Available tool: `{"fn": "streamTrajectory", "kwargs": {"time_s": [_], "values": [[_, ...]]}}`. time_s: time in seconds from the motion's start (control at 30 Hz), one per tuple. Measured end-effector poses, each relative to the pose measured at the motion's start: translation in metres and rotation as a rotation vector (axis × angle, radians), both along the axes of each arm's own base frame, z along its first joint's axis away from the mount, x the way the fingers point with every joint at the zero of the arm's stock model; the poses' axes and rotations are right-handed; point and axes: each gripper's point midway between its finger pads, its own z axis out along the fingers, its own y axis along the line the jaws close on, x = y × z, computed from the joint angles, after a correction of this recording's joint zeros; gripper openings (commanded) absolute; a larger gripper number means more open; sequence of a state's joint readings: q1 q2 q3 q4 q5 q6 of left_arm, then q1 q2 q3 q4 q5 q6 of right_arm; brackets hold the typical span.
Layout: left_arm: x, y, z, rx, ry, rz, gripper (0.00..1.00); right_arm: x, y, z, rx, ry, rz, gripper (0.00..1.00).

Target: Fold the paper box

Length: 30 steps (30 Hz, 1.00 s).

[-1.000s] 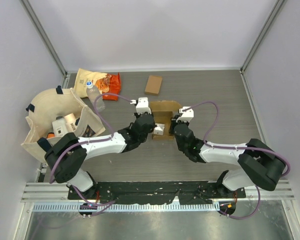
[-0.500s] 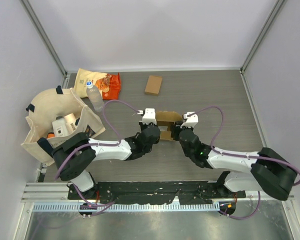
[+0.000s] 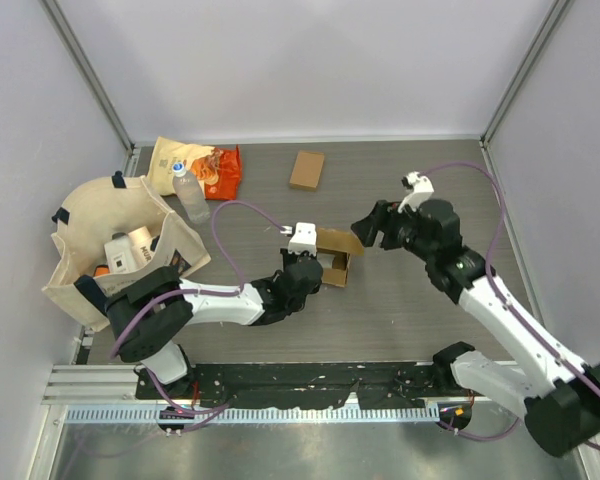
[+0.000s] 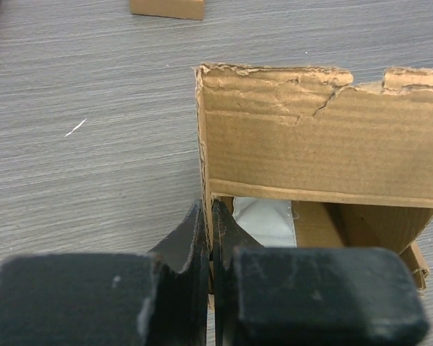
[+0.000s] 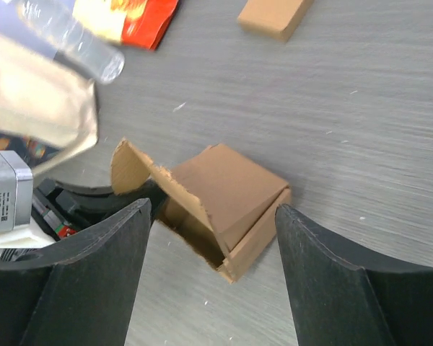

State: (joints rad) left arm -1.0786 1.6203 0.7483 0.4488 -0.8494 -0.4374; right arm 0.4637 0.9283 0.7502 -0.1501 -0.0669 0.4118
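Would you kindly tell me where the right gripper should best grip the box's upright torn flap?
Probably the torn flap by its free top edge, coming from above: it stands upright and thin, so fingers fit either side. Pick the end away from the left gripper, shut on a corner of the paper box.
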Motion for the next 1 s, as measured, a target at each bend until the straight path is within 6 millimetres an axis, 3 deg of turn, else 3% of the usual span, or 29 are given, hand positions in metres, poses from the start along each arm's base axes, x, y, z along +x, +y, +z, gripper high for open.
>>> {"fn": "streamTrajectory", "kwargs": {"time_s": [0.07,0.2,0.3,0.33,0.43,0.47,0.5,0.63,0.77,0.9,1.0], "values": [[0.000,0.000,0.001,0.002,-0.003,-0.002,0.00,0.006,0.011,-0.002,-0.004,0.038,0.101,0.72],[0.000,0.000,0.001,0.012,-0.006,-0.007,0.00,-0.003,0.042,-0.034,-0.005,0.167,0.326,0.70],[0.000,0.000,0.001,0.017,-0.009,-0.009,0.00,-0.011,0.053,-0.053,0.003,0.237,0.416,0.58],[0.000,0.000,0.001,0.017,-0.009,-0.008,0.04,-0.013,0.056,-0.056,0.009,0.248,0.438,0.45],[-0.002,0.004,-0.001,0.021,-0.009,-0.009,0.36,-0.014,0.064,-0.061,0.012,0.250,0.484,0.27],[-0.003,0.005,-0.002,0.021,-0.005,-0.012,0.50,-0.014,0.067,-0.063,0.007,0.246,0.497,0.26],[-0.004,0.007,-0.003,0.028,-0.003,-0.017,0.55,-0.016,0.070,-0.065,0.000,0.244,0.510,0.26],[-0.017,0.017,0.005,0.010,0.023,-0.051,0.63,-0.026,0.085,-0.072,-0.028,0.234,0.574,0.32],[-0.040,0.034,0.052,-0.097,0.032,-0.115,0.68,-0.034,0.090,-0.077,-0.045,0.226,0.604,0.55],[-0.070,0.050,0.121,-0.261,-0.002,-0.225,0.68,-0.050,0.100,-0.087,-0.058,0.251,0.645,0.64],[-0.076,0.055,0.155,-0.326,0.009,-0.281,0.63,-0.066,0.111,-0.089,-0.058,0.267,0.688,0.67]]}}
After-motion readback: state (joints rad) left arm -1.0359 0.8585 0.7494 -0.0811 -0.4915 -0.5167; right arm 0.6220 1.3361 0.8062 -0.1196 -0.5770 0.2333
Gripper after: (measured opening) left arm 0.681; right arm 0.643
